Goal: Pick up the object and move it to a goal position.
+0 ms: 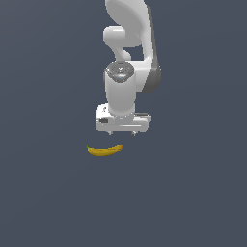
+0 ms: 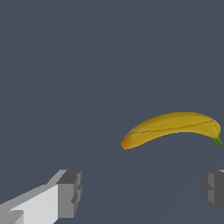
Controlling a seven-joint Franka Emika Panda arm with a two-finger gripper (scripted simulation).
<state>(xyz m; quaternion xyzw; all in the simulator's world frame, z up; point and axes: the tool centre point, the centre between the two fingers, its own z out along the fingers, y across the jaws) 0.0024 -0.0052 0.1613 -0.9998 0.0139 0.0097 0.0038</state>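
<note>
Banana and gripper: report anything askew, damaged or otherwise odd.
Nothing stands out. The banana lies whole on the plain dark surface, peel unbroken in the wrist view. The gripper is open, its fingers spread wide with nothing between them; the banana lies apart from them, untouched.

A plain, dark slate-blue surface fills both views, evenly lit, unmarked, with no walls, windows or furniture visible.
</note>
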